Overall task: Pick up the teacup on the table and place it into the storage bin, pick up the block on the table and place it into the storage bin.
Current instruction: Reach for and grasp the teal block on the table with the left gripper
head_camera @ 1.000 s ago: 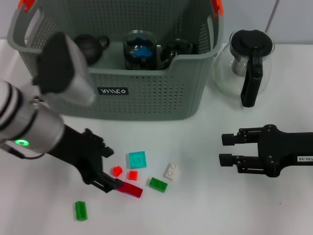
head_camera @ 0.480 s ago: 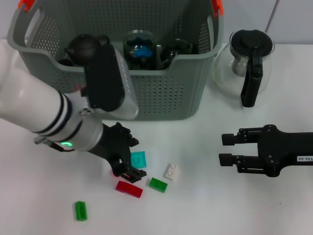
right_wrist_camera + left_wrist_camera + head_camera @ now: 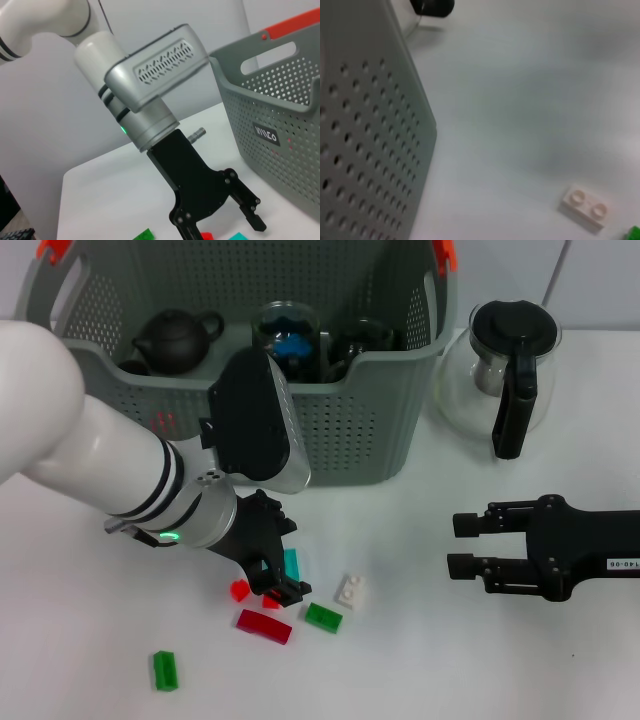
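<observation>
Several small blocks lie on the white table in front of the storage bin [image 3: 330,440]: a teal block [image 3: 292,562], two small red ones [image 3: 239,589], a dark red one [image 3: 264,626], two green ones [image 3: 322,617] and a white one [image 3: 350,589]. My left gripper [image 3: 272,585] hangs open low over the teal and red blocks, partly hiding them. In the right wrist view its fingers [image 3: 254,220] stand apart above a red block [image 3: 206,235]. No teacup shows on the table. Glass cups [image 3: 285,340] stand inside the bin. My right gripper [image 3: 465,545] rests open at the right.
A glass teapot [image 3: 505,370] with a black handle stands to the right of the bin. A black teapot [image 3: 175,337] sits inside the bin. The left wrist view shows the bin wall [image 3: 370,125] and the white block [image 3: 585,207].
My left arm has swung to the right, from beside the dark red block to over the teal and red blocks. The right arm has not moved.
</observation>
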Robot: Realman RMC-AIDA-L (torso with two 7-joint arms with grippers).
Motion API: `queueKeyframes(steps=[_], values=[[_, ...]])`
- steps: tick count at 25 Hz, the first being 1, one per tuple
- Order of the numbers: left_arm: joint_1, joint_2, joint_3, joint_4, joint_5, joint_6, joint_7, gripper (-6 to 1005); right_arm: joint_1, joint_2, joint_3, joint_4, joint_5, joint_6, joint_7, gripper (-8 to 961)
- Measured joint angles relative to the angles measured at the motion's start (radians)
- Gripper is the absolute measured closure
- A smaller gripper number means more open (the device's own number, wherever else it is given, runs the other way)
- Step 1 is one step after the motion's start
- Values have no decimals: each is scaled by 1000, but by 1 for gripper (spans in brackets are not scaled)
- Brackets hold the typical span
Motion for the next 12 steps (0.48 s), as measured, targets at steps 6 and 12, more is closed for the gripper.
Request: queueKeyframes(steps=[6,12], values=[[-67,4,-13,103,14,-18,-46,259,-4,0,0,1,0,0,0,362],[-71,3,-15,107,29,-28,-52,269,-7,-1,0,2,0,-1,0,361]])
